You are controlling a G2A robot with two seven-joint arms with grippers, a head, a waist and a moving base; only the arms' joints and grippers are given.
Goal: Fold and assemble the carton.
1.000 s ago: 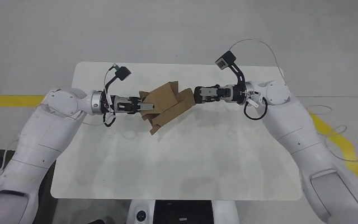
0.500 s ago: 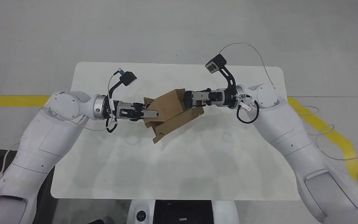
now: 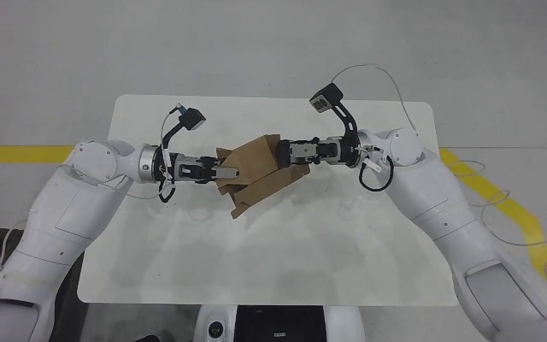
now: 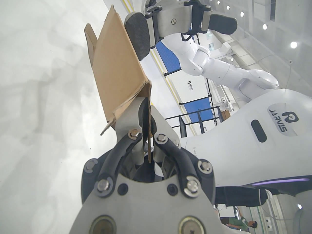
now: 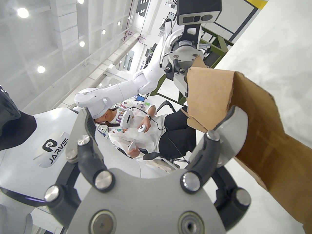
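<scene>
A brown cardboard carton (image 3: 256, 164), partly folded with loose flaps, is held high above the white table (image 3: 342, 256) near its middle. My left gripper (image 3: 229, 172) is shut on one thin panel edge of the carton (image 4: 117, 69), the fingers (image 4: 131, 113) clamped on either side of the cardboard. My right gripper (image 3: 283, 155) is at the carton's opposite end, open wide. One of its fingers (image 5: 234, 122) rests against the carton's (image 5: 253, 113) outer face; the other stands free. Its dark pad (image 4: 137, 36) touches the carton's far top edge.
Around the carton the table top is bare white. Both arms stretch in over the table's far half from opposite sides, with wrist cameras (image 3: 326, 97) raised above them. A yellow floor line (image 3: 34, 154) runs beside the table.
The right gripper has moved left onto the carton. The left gripper has shifted slightly right and nearer, and the carton has turned a little between them.
</scene>
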